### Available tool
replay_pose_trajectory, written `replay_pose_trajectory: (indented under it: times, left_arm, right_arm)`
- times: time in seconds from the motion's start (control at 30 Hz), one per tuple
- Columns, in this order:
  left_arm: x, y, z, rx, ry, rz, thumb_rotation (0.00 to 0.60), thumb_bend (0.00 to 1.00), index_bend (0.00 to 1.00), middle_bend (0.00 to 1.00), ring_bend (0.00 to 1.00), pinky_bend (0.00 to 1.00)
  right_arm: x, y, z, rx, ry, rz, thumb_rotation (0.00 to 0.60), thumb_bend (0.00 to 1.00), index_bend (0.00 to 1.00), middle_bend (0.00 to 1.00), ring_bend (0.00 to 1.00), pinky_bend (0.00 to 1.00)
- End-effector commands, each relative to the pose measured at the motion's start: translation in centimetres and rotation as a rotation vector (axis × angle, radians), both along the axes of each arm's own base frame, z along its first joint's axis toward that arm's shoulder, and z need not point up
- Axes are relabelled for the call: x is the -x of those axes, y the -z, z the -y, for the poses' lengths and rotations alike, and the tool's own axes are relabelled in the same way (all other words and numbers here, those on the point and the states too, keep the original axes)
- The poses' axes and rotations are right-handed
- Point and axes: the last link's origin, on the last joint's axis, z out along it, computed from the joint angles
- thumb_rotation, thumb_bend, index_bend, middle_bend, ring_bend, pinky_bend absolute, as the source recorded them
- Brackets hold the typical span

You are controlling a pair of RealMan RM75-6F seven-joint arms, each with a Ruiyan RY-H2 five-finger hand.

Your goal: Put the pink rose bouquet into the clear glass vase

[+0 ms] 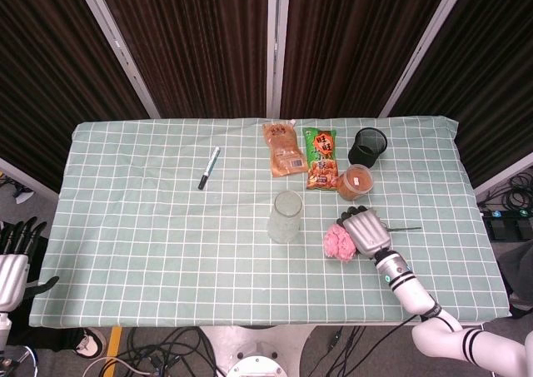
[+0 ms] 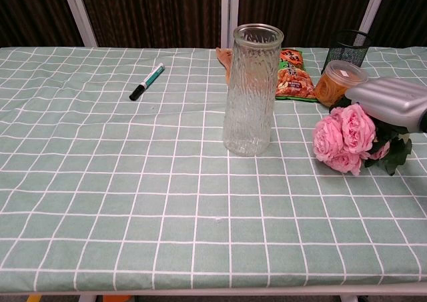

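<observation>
The clear glass vase [image 1: 286,217] [image 2: 251,89] stands upright and empty near the table's middle. To its right lies the pink rose bouquet [image 1: 338,243] [image 2: 343,137], blossoms pointing toward the vase, its thin stem [image 1: 406,228] sticking out to the right. My right hand [image 1: 364,230] [image 2: 393,102] lies over the bouquet's green leaves with its fingers curled down around them, gripping the bunch just behind the blossoms. My left hand [image 1: 12,269] hangs off the table's left front corner, fingers apart and holding nothing.
Behind the bouquet stand a clear-lidded tub [image 1: 356,181] [image 2: 339,81] and a black mesh cup [image 1: 368,146] [image 2: 350,47]. Two snack packets [image 1: 320,158] [image 1: 283,149] lie behind the vase. A marker pen [image 1: 208,168] [image 2: 147,81] lies at the left.
</observation>
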Motion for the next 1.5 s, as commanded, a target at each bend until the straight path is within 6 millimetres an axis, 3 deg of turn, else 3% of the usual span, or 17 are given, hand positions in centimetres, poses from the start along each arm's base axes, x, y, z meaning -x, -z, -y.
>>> replay_pose_trajectory:
  times: [0.03,0.2,0.33,0.57,0.8,0.93,1.1,1.5]
  left_arm:
    - [0.0,0.0,0.0,0.001,0.002,-0.001,0.6,0.0,0.08,0.0,0.0,0.05]
    - [0.1,0.1,0.1,0.011,-0.005,-0.004,0.6,0.0,0.08,0.0,0.0,0.05]
    - [0.1,0.2,0.0,0.013,-0.003,-0.004,0.6,0.01,0.08,0.0,0.0,0.05]
    - [-0.1,0.5,-0.3,0.023,0.007,-0.008,0.6,0.01,0.08,0.0,0.0,0.05]
    - [0.2,0.3,-0.3,0.021,-0.011,-0.017,0.6,0.01,0.08,0.0,0.0,0.05]
    - [0.3,0.3,-0.2,0.014,-0.018,-0.013,0.6,0.01,0.08,0.0,0.0,0.05]
    - [0.5,0.2,-0.3,0.003,-0.023,-0.005,0.6,0.01,0.08,0.0,0.0,0.05]
    - [1.2,-0.2,0.0,-0.009,-0.046,0.018,0.6,0.01,0.08,0.0,0.0,0.05]
  right_arm:
    - [0.2,-0.5,0.0,0.016,-0.007,0.024,0.6,0.17,0.64,0.48,0.32,0.37]
    - [-0.2,-2.5,0.1,0.045,-0.014,0.068,0.6,0.17,0.64,0.48,0.32,0.37]
    - [-2.1,-6.1,0.5,0.102,-0.049,0.157,0.6,0.17,0.64,0.48,0.32,0.38]
    - [-9.0,-12.7,1.1,0.215,-0.216,0.457,0.6,0.17,0.64,0.48,0.31,0.38]
    - [-16.1,-16.0,1.3,0.266,-0.413,0.543,0.6,0.17,0.64,0.48,0.31,0.4]
    - [-19.1,-15.7,1.2,0.236,-0.454,0.691,0.6,0.16,0.64,0.48,0.31,0.4]
    - [-21.5,-13.9,1.0,0.145,-0.415,1.0,0.6,0.16,0.64,0.47,0.31,0.4]
    - [-23.8,-11.1,0.1,0.05,-0.356,1.252,0.6,0.16,0.64,0.47,0.31,0.41]
